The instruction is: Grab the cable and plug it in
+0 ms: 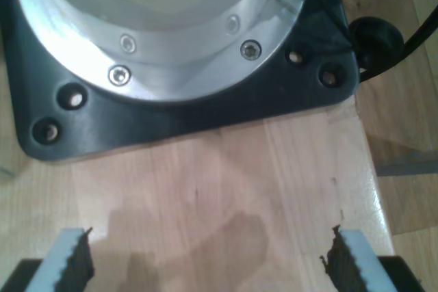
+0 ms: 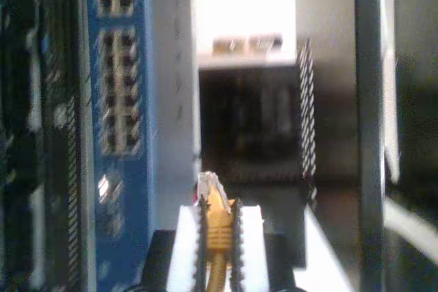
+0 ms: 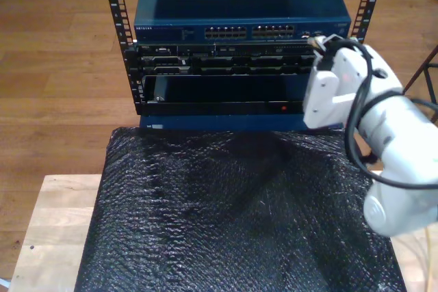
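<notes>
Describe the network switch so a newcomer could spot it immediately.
Find the black rack beyond the bubble-wrap mat in the exterior view. The switch sits at its top: a wide blue box. Its rows of ports and blue case set it apart from the black units below.

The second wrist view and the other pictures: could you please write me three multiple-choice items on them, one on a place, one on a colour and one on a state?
1. Where is the cable's clear plug?
A. On the black mat
B. Between the pads of my second gripper, facing the blue switch
C. On the wooden floor

2. What colour is the cable?
A. Yellow-orange
B. Green
C. White

3. How does my first gripper stand?
A. Shut on the cable
B. Shut on a screw
C. Open over bare wood

Answers:
1 B, the second wrist view shows the plug above the pads.
2 A, it shows yellow-orange there.
3 C, the first wrist view shows its fingers wide apart over the wooden board.
</notes>
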You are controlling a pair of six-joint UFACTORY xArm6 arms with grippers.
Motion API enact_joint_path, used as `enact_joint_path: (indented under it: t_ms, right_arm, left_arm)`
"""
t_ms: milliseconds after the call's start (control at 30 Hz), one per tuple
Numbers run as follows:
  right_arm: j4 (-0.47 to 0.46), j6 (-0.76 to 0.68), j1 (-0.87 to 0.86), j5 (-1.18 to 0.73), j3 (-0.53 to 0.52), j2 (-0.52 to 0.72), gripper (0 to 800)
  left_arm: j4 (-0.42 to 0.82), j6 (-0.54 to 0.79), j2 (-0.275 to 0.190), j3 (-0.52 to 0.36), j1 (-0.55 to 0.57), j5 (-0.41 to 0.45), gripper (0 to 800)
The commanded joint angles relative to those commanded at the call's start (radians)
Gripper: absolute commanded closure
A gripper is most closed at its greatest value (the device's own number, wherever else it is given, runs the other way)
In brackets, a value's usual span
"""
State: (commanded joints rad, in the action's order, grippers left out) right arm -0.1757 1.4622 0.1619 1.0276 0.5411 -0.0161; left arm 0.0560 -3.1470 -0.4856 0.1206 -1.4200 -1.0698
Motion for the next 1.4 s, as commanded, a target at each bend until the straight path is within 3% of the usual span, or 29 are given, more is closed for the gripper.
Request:
enact_joint_path:
  t_ms: [300,533,767,1400]
  right_arm:
    - [0.005,0.005,0.000,0.020,0.110,-0.138,800]
    - [0.014,0.017,0.003,0.127,0.140,-0.230,800]
    - [0.137,0.123,0.032,0.189,0.160,-0.301,800]
    - [0.394,0.232,0.123,0.296,0.278,-0.468,800]
  left_arm:
    - [0.000,0.000,0.000,0.000,0.000,0.000,0]
    - [0.000,0.000,0.000,0.000,0.000,0.000,0]
    - [0.000,0.000,0.000,0.000,0.000,0.000,0]
    - [0.000,0.000,0.000,0.000,0.000,0.000,0]
